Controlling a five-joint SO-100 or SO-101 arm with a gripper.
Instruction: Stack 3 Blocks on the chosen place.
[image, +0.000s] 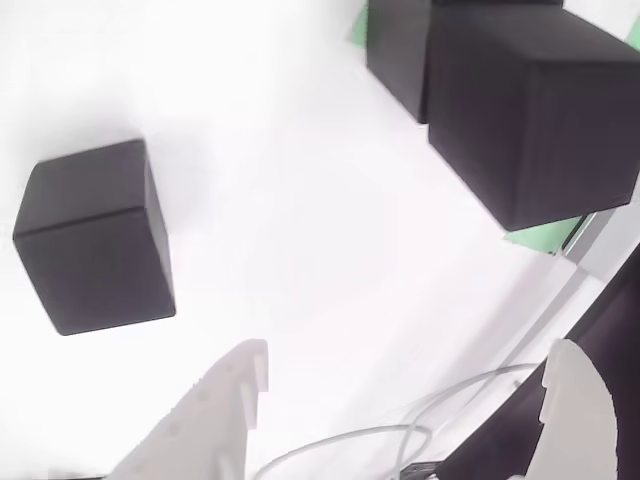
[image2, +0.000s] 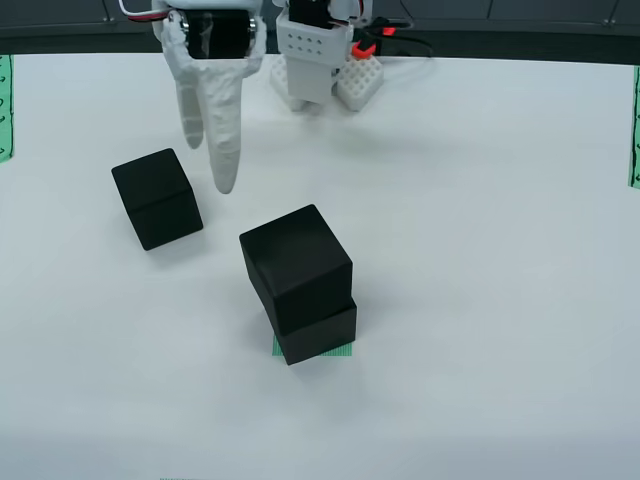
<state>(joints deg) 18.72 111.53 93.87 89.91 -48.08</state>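
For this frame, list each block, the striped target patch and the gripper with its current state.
Bottom block: resting on the patch.
Top block: stacked on the bottom block, twisted and overhanging.
Loose block: alone on the table, not stacked.
Striped patch: mostly covered by the stack.
Gripper: jaws open, holding nothing, beside the loose block.
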